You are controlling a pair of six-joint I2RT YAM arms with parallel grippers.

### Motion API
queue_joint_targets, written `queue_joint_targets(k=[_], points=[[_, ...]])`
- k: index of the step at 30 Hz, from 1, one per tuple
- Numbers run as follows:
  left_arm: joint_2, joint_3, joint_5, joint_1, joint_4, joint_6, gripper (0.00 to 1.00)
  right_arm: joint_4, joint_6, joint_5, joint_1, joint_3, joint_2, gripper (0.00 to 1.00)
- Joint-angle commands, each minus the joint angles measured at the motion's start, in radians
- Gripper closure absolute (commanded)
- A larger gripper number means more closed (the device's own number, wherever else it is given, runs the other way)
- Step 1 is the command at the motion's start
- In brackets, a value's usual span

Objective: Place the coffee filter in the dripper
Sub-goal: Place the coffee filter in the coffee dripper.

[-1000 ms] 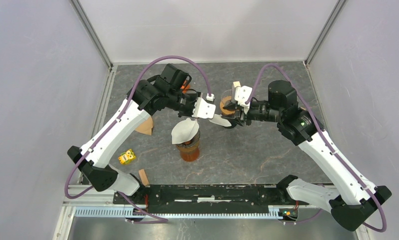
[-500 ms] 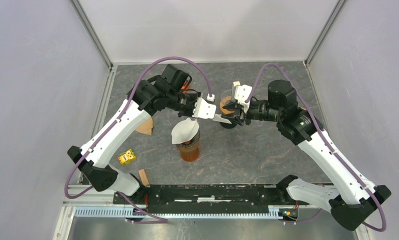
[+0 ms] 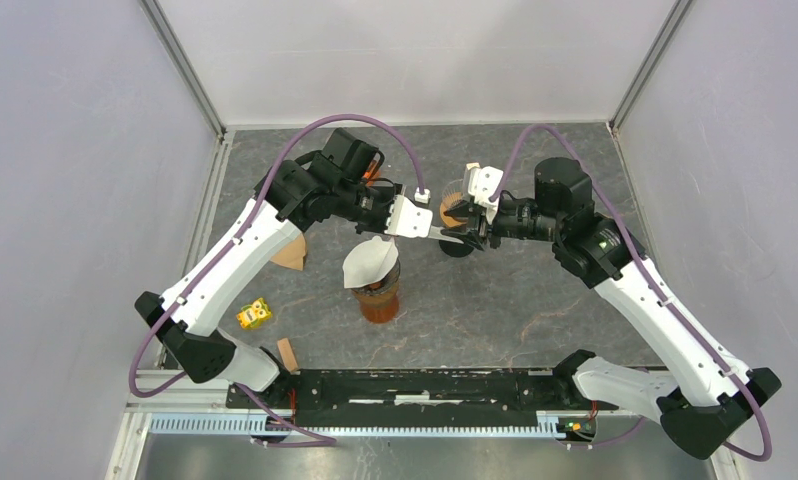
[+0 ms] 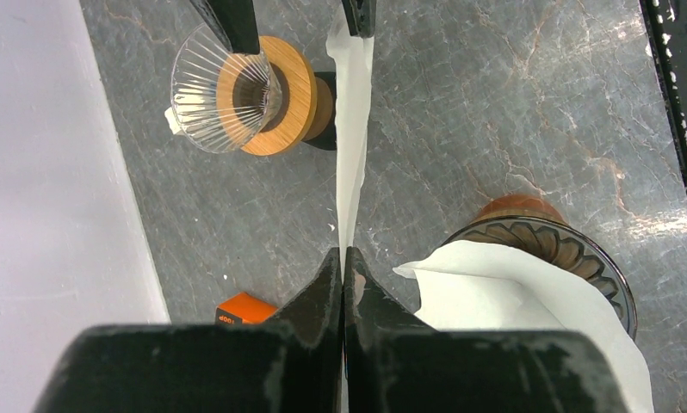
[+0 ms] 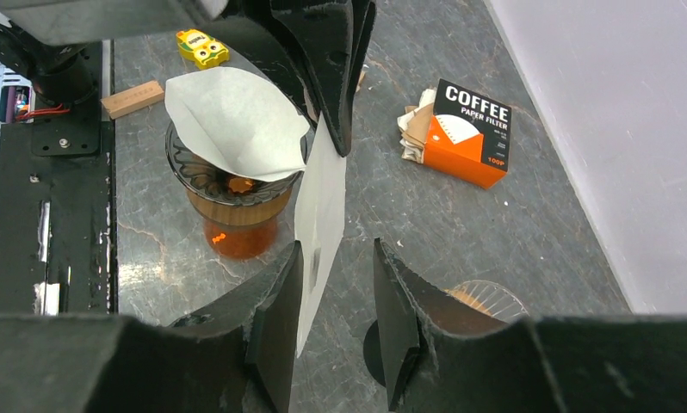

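Observation:
My left gripper (image 3: 427,232) is shut on one end of a flat white coffee filter (image 4: 350,155) and holds it in the air, edge-on in the left wrist view (image 4: 343,254). My right gripper (image 3: 465,236) is open. The filter's free end (image 5: 321,206) lies between its fingers (image 5: 337,249), close to the left finger. A clear glass dripper with a wooden collar (image 3: 453,211) stands just behind the right gripper. It shows empty in the left wrist view (image 4: 237,90) and at the lower right of the right wrist view (image 5: 488,301).
An amber glass dripper (image 3: 377,295) with a white filter (image 3: 369,262) in it stands in front of the grippers. An orange coffee filter box (image 5: 469,129) and brown filters (image 3: 290,250) lie to the left. A yellow toy (image 3: 254,314) and a wooden block (image 3: 288,353) lie near the front.
My right gripper has not moved, and the filter's free end lies between its open fingers. My left gripper still holds the filter in the same place.

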Motion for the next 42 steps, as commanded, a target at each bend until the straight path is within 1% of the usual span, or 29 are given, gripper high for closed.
queue_joint_targets(k=[1,12,23,42], points=[[-0.006,0.003,-0.002,-0.006,0.003,0.07,0.98,0.025,0.018,-0.014,-0.003,0.049,0.002,0.58],[-0.005,0.006,-0.002,-0.007,0.003,0.073,0.98,0.03,0.026,-0.019,-0.004,0.043,0.006,0.57],[-0.005,0.002,-0.004,-0.008,0.003,0.077,0.98,0.036,0.044,-0.042,-0.005,0.072,0.032,0.56],[-0.004,0.003,-0.004,-0.008,0.003,0.074,0.98,0.042,0.027,-0.035,-0.005,0.003,0.034,0.56]])
